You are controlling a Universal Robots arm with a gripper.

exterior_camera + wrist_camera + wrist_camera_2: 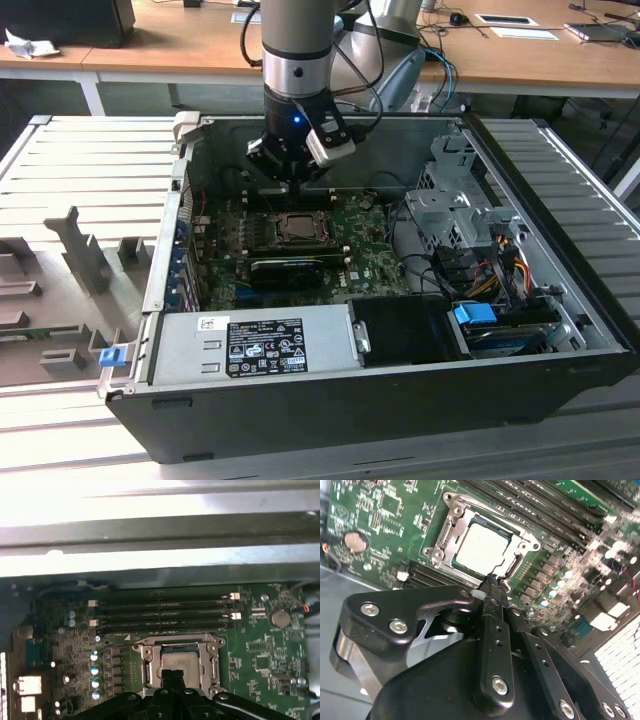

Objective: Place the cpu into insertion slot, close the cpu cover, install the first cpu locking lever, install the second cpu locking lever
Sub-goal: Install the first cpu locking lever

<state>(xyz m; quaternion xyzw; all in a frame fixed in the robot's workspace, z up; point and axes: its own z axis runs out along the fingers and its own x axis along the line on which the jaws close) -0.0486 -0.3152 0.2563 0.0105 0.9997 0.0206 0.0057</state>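
Observation:
The cpu (481, 550) lies flat in the insertion slot (514, 566), pale grey top showing; from outside the cpu (297, 227) sits mid-board. The silver cpu cover (446, 534) lies down around it, framing the chip through its window; in the first wrist view the cpu cover (146, 656) rims the cpu (180, 660). My gripper (493, 586) hangs just over the socket's far edge, its black fingers (167, 676) pressed together with nothing between them. In the exterior view the gripper (291, 186) stands just behind the socket, inside the open case.
Long black memory slots (160, 614) run beside the socket. A black graphics card (288, 270) lies in front of it. The power supply (255, 342), drive cage (455, 205) and bundled cables (490, 262) crowd the case. A coin battery (355, 541) sits nearby.

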